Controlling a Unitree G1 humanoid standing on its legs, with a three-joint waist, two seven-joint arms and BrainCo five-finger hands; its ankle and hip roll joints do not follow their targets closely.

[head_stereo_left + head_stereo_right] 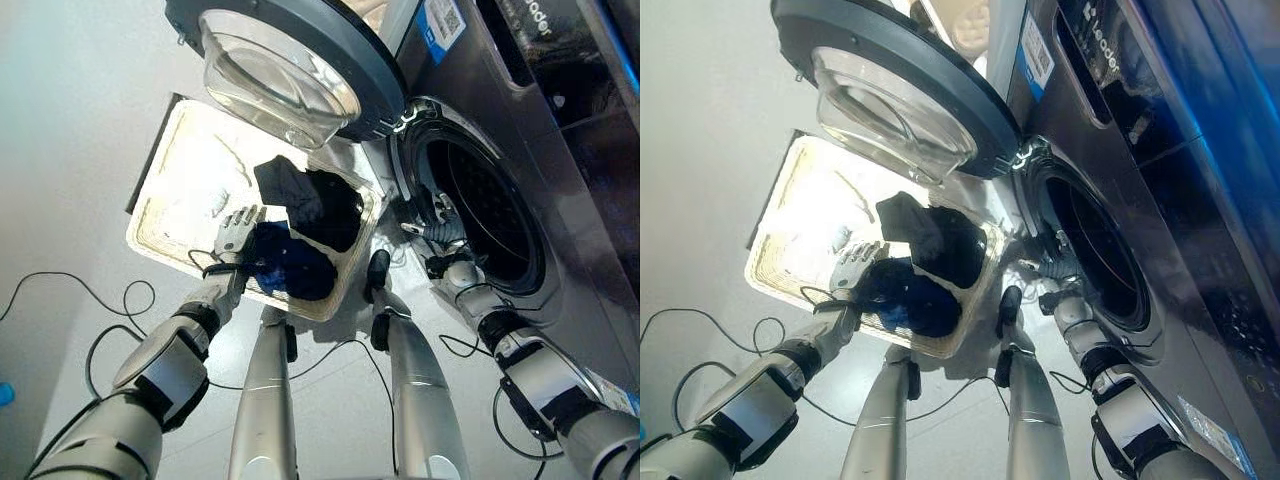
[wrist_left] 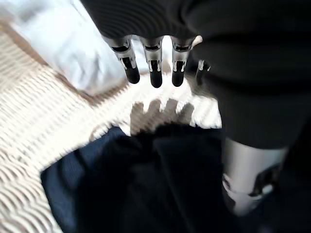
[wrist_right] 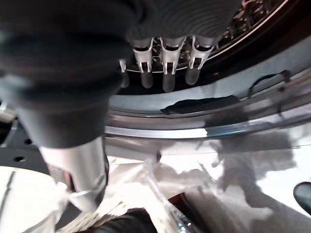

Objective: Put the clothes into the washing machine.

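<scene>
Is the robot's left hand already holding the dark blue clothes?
No, the left hand hovers with straight fingers above the dark blue clothes, which lie loose in the basket.

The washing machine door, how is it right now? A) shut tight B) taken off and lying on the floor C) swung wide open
C: the round door with its glass bowl stands swung out above the wicker basket, and the dark drum opening is uncovered beside the right hand.
</scene>
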